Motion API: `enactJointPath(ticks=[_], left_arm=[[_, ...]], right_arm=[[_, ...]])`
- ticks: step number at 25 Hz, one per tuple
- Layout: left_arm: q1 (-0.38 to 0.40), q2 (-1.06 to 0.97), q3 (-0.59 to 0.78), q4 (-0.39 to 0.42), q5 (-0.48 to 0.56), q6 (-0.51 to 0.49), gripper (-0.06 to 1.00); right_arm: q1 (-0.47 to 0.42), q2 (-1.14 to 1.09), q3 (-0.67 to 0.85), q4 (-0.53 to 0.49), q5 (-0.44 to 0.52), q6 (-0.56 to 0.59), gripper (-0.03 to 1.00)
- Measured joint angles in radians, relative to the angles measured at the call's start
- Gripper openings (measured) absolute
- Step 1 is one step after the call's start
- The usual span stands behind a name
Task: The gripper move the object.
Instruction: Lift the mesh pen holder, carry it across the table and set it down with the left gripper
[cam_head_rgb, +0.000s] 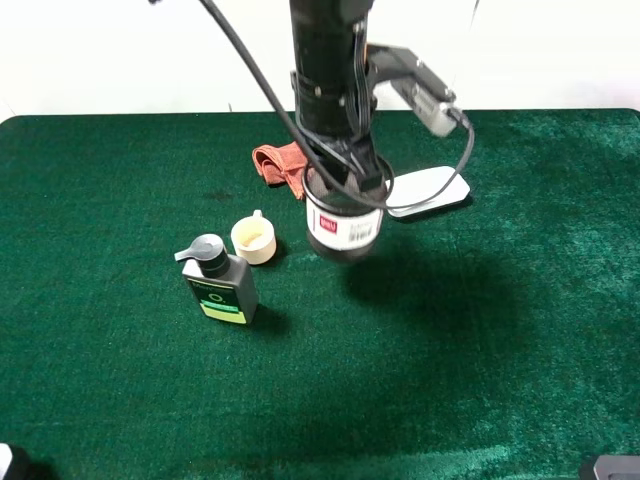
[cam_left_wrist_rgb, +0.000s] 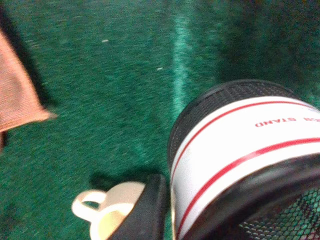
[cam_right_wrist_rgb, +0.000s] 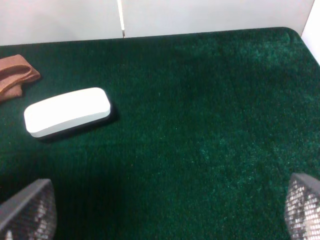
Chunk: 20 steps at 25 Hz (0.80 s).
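Right wrist view gives you the right end effector (cam_right_wrist_rgb: 165, 210) closest in: its two mesh-patterned fingers (cam_right_wrist_rgb: 27, 210) are spread wide, with only the green tabletop (cam_right_wrist_rgb: 210, 150) between them. Moving back across the exterior high view, you meet a dark grey pump bottle (cam_head_rgb: 220, 285) standing upright, and just behind it, apart from it, a small cream cup (cam_head_rgb: 254, 240) with its handle pointing away from you. Next comes the pen cup (cam_head_rgb: 345, 225), black wire mesh with a white label (cam_head_rgb: 348, 232) facing you. The left end effector (cam_head_rgb: 350, 180) reaches down from above and pinches the pen cup at its upper edge. The pen cup hangs clear of the tabletop, and its shadow (cam_head_rgb: 430, 290) falls off to the right. From the left wrist view you can see one black finger (cam_left_wrist_rgb: 147, 210) pressed against the outer wall beside the label, while the other finger is hidden. Farther back, a white case (cam_head_rgb: 430, 190) lies flat to the right, and a crumpled reddish cloth (cam_head_rgb: 280, 165) sits to the left.
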Motion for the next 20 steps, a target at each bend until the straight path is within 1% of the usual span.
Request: enactJointPath(ticks=[4, 7, 12, 20], left_arm=[[0.038, -0.006, -0.051, 0.014, 0.011, -0.011, 0.07], [0.083, -0.019, -0.057, 0.016, 0.011, -0.018, 0.07], [0.167, -0.031, -0.058, 0.016, 0.011, -0.062, 0.07], [0.298, -0.033, -0.057, 0.019, 0.011, -0.076, 0.07]], right_arm=[[0.000, 0.000, 0.000, 0.000, 0.000, 0.000, 0.69], [0.000, 0.000, 0.000, 0.000, 0.000, 0.000, 0.69], [0.000, 0.000, 0.000, 0.000, 0.000, 0.000, 0.69], [0.000, 0.000, 0.000, 0.000, 0.000, 0.000, 0.69]])
